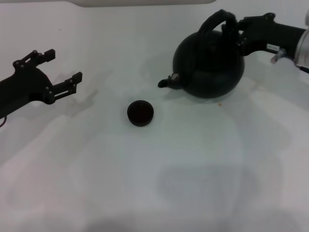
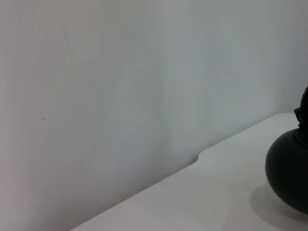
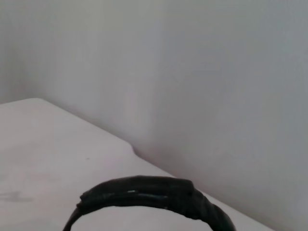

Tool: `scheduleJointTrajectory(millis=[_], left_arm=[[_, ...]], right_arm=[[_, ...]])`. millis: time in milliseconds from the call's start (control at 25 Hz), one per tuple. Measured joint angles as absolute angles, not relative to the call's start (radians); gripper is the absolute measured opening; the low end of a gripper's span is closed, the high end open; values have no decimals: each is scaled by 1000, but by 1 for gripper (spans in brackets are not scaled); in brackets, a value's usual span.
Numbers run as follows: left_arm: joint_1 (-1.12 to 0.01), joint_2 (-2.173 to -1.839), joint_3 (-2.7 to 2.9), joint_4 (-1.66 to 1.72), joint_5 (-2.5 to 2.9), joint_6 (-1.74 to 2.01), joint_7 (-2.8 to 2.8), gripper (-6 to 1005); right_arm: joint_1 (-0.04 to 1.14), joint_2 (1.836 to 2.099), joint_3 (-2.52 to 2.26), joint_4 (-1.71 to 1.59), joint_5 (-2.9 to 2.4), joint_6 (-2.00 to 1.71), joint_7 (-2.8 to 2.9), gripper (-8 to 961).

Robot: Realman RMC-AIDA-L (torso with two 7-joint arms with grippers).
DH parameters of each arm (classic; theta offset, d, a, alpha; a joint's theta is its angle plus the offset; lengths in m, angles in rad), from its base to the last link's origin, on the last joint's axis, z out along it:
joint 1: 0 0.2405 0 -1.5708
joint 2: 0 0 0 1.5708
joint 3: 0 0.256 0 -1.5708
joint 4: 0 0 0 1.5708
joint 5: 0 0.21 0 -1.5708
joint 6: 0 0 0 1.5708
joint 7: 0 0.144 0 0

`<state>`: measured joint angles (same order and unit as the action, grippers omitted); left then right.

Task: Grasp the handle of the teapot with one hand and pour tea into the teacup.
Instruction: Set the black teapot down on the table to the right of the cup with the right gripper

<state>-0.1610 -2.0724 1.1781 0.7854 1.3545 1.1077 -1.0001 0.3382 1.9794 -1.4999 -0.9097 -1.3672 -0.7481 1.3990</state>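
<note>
A: Where's the big round matte-black teapot?

B: We see it just above the white table, far right, spout twd the tiny black handleless teacup nearby.

A: Grippers?

B: Right gripper clamped on the arched black handle. Left gripper far left, fingers apart, holding nothing.

Between my left tool and the teapot the table lies bare; only the teacup stands there, near the spout.
</note>
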Motion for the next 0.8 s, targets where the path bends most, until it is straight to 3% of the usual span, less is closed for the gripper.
scheduleJointTrajectory(millis=[320,800], left_arm=[[-170,-2071,1178,785,1354,1108,-1000,877],[-190,-2069,1178,771,1354,1103,-998,878]], right_arm=[[315,1966,-1470,-902,-1368,-749,1398,129],[312,1974,-1446,-846,-1378,-747,1394,129]])
